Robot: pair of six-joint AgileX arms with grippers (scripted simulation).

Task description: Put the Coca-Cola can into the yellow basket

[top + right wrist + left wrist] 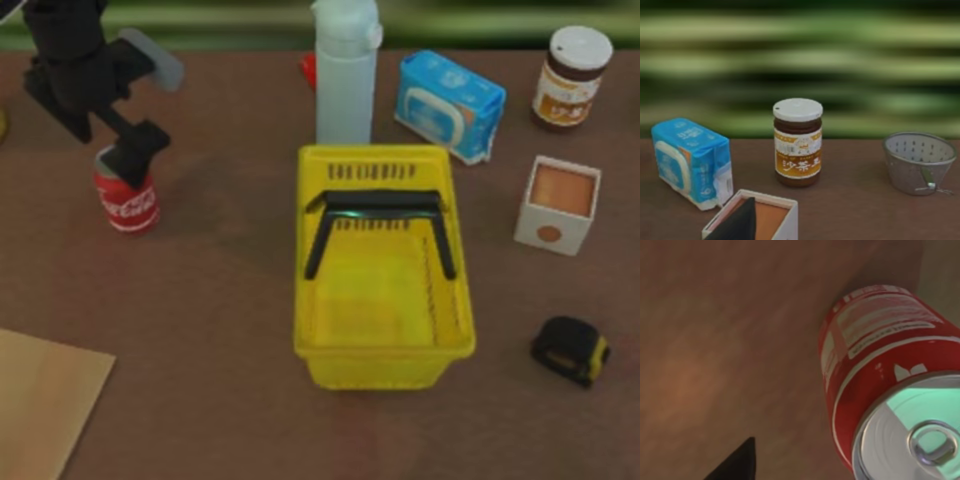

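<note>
Your left gripper (128,160) hangs directly over the small red cylindrical Coca-Cola can (127,200) with its white script and silver top, which stands upright on the brown table (220,400) well to the left of the bright yellow slotted plastic basket (455,345) with black folding handles; come straight down so one finger passes each side of the can's upper wall, and close only once both flank it squarely, or the can may tip. In the left wrist view one dark fingertip (737,462) stands clear of the can (875,355), so the jaws look spread and empty, touching nothing. Your right arm is parked out of the top view, its fingers' state not readable.
</note>
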